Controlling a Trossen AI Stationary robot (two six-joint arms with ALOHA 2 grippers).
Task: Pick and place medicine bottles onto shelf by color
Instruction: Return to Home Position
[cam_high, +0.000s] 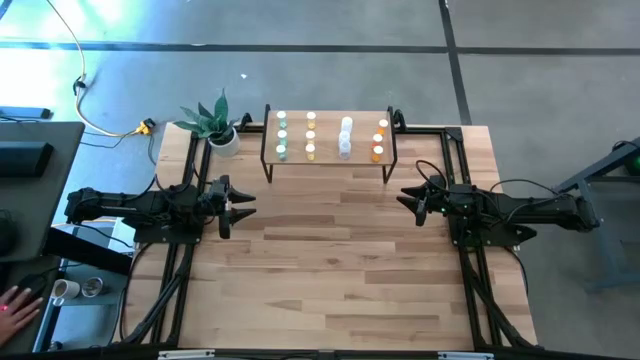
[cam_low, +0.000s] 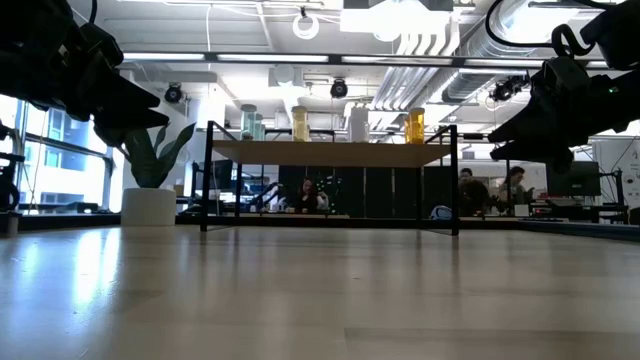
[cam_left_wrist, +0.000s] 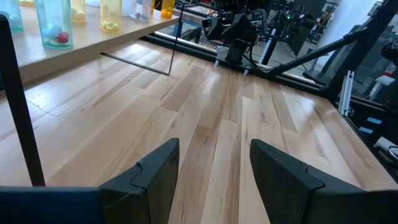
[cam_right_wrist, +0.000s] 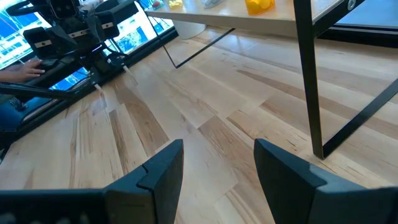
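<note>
The medicine bottles stand upright on the shelf (cam_high: 328, 160) at the table's far middle, in colour columns: green (cam_high: 281, 137), yellow (cam_high: 310, 136), white (cam_high: 345, 138), orange (cam_high: 379, 140). The shelf rests on thin black legs (cam_low: 455, 180). My left gripper (cam_high: 246, 205) hovers open at the table's left, well short of the shelf. My right gripper (cam_high: 405, 198) hovers open at the table's right. Nothing lies between either pair of fingers (cam_left_wrist: 155, 174) (cam_right_wrist: 286, 174).
A potted plant (cam_high: 213, 125) stands at the table's far left corner beside the shelf. Black frame rails (cam_high: 170, 270) (cam_high: 480, 290) run along both table sides. A person's hand (cam_high: 15, 305) shows off the table at the near left. Bare wood (cam_high: 330, 270) lies between the arms.
</note>
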